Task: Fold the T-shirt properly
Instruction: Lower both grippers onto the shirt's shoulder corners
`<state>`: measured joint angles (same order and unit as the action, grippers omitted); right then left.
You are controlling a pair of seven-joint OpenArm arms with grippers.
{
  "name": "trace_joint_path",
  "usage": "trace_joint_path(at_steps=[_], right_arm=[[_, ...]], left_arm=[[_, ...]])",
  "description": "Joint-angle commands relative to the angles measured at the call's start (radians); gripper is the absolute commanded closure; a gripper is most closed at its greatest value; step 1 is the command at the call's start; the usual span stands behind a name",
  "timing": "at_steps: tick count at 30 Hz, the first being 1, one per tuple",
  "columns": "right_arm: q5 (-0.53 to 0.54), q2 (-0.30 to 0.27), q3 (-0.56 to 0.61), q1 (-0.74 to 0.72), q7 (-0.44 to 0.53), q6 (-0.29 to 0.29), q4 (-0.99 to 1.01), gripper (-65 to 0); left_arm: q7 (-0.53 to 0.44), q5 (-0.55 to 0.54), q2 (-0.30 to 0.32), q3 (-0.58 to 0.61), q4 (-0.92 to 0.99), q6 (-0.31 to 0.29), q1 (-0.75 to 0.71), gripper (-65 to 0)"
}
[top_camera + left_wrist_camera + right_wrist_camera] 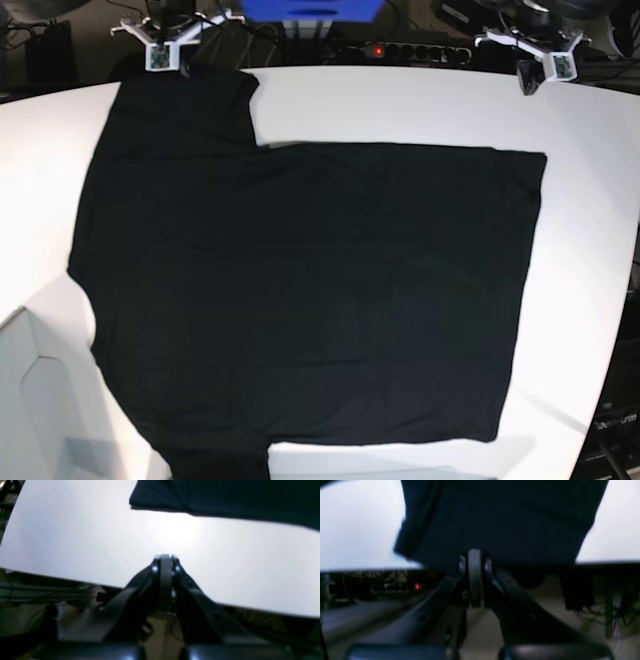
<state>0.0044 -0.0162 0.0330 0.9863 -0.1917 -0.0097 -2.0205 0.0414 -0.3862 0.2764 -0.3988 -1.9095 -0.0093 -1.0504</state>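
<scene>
- across the middle of the white table [400, 105], the t-shirt [300, 290] lies spread flat and unfolded, plain black side up, its body reaching from about 9 o'clock to 3 o'clock in the base view.
- one sleeve [185, 105] points toward 11 o'clock, up to the table's far edge; the other sleeve runs off the frame at about 7 o'clock.
- the shirt's straight hem edge stands at 3 o'clock, with bare table beyond it.
- the left gripper [165, 558] hangs near the table's edge, its fingers pressed together with nothing between them; the cloth lies well apart from it, toward 1 o'clock in the left wrist view.
- the right gripper [475, 555] also has its fingers drawn together; its tips hover well above the dark edge of the shirt, but the blur does not let me tell whether any cloth is pinched.
- in the base view both arms sit at the far edge, the right arm [165, 40] at 11 o'clock by the sleeve, the left arm [535, 50] at 1 o'clock.
</scene>
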Motion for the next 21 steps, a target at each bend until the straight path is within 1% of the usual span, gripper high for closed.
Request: trace_joint_path(at_steps=[1, 5, 7, 8, 11, 12, 13, 14, 18, 21], right_arm=[[-0.002, 0.000, -0.005, -0.007, 0.022, 0.015, -0.016, 0.0], [-0.002, 0.000, -0.005, -0.050, 0.022, 0.015, -0.016, 0.0], [-0.002, -0.003, -0.005, -0.059, 0.022, 0.015, -0.016, 0.0], [-0.002, -0.005, -0.005, -0.059, 0.022, 0.015, -0.016, 0.0], [-0.004, -0.006, -0.005, -0.059, 0.022, 0.015, -0.016, 0.0], [-0.004, -0.008, -0.005, -0.059, 0.022, 0.015, -0.016, 0.0], [-0.004, -0.015, -0.006, -0.059, 0.022, 0.015, -0.016, -1.7], [-0.004, -0.021, -0.006, -0.059, 0.022, 0.015, -0.016, -4.2], [-0.004, -0.040, -0.006, -0.088, 0.022, 0.015, -0.016, -16.6], [-0.004, -0.047, -0.006, -0.111, 0.022, 0.015, -0.018, -23.9]], left_arm=[[-0.031, 0.002, 0.001, -0.015, -0.020, 0.004, 0.003, -0.6], [-0.031, 0.002, -0.009, -0.018, -0.020, 0.004, 0.045, -0.7], [-0.031, 0.002, -0.012, -0.019, -0.020, 0.004, 0.049, -3.1], [-0.031, 0.000, -0.012, -0.019, -0.020, 0.004, 0.057, -6.0], [-0.033, 0.000, -0.013, -0.019, -0.020, 0.004, 0.080, -20.0], [-0.033, 0.000, -0.013, -0.021, -0.020, 0.004, 0.081, -23.8], [-0.033, 0.000, -0.013, -0.021, -0.020, 0.004, 0.085, -25.7], [-0.033, 0.000, -0.013, -0.021, -0.020, 0.004, 0.094, -26.2], [-0.033, 0.000, -0.010, -0.021, -0.012, 0.004, 0.129, -25.5], [-0.033, 0.000, -0.013, -0.021, -0.008, 0.006, 0.157, -29.9]])
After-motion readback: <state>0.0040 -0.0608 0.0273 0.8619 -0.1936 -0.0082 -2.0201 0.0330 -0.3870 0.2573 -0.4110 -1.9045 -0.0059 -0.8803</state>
